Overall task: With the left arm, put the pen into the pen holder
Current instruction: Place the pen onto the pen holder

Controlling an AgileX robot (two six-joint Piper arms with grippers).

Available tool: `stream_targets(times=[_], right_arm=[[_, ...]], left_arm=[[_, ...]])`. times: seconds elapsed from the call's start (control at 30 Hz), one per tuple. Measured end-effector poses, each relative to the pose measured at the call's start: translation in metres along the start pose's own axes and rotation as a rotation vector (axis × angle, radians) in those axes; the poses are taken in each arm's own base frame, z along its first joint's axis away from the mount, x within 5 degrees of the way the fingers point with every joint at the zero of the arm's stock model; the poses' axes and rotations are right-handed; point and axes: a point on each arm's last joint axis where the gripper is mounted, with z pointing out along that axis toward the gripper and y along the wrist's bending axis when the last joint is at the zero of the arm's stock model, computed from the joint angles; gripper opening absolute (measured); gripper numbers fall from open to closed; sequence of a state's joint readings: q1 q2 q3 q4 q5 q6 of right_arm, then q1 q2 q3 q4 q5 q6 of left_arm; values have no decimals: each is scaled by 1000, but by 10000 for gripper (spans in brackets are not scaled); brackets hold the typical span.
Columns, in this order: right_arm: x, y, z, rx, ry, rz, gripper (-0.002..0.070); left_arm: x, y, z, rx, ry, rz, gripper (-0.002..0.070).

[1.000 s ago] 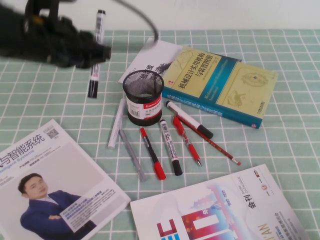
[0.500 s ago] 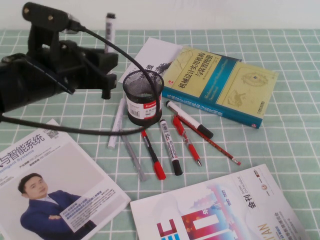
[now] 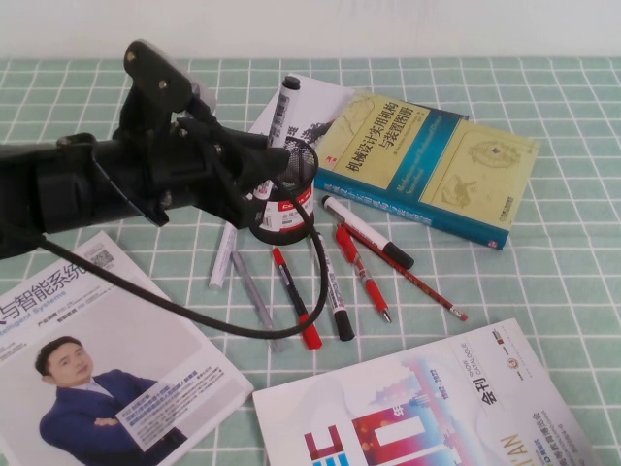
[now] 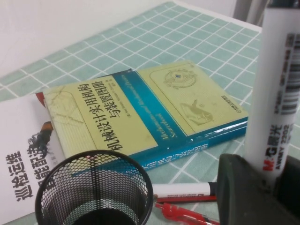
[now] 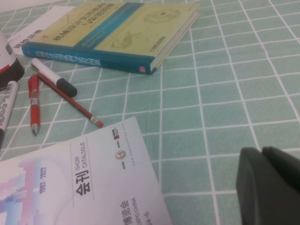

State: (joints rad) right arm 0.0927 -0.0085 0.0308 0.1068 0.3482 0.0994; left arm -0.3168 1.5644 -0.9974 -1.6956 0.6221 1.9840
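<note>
My left gripper (image 3: 264,163) is shut on the pen (image 3: 287,109), a slim white marker with a black end sticking up. It holds the pen tilted just above the rim of the pen holder (image 3: 288,212), a black mesh cup with a red-and-white label, partly hidden behind the arm. In the left wrist view the pen (image 4: 280,93) stands between the fingers of my left gripper (image 4: 269,180), and the pen holder (image 4: 93,187) is open beside and below. My right gripper (image 5: 263,157) is shut and empty, low over the cloth, out of the high view.
A yellow-and-blue book (image 3: 427,160) lies right of the holder, with a white booklet (image 3: 310,107) behind it. A thick white marker (image 3: 367,231), red pens (image 3: 294,296), a pencil and grey pens lie in front. Magazines lie at front left (image 3: 97,359) and front right (image 3: 417,417).
My left arm has swung right from the far left of the table, carrying the pen, to just over the pen holder. The pens on the table have not moved.
</note>
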Motion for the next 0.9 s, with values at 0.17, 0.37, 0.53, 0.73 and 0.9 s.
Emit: stream_targets(times=[0.17, 0.37, 0.53, 0.73, 0.9], right_arm=[[0, 0, 0, 0, 0, 0, -20], [0, 0, 0, 0, 0, 0, -20], [0, 0, 0, 0, 0, 0, -20], [0, 0, 0, 0, 0, 0, -20], [0, 0, 0, 0, 0, 0, -20]], left_arm=[[0, -1, 0, 12, -5, -6, 108], [-1, -3, 0, 34, -15, -2, 108], [0, 0, 0, -3, 2, -41, 108], [-14, -26, 3, -107, 60, -11, 108], [-30, -56, -2, -161, 84, 94, 108]])
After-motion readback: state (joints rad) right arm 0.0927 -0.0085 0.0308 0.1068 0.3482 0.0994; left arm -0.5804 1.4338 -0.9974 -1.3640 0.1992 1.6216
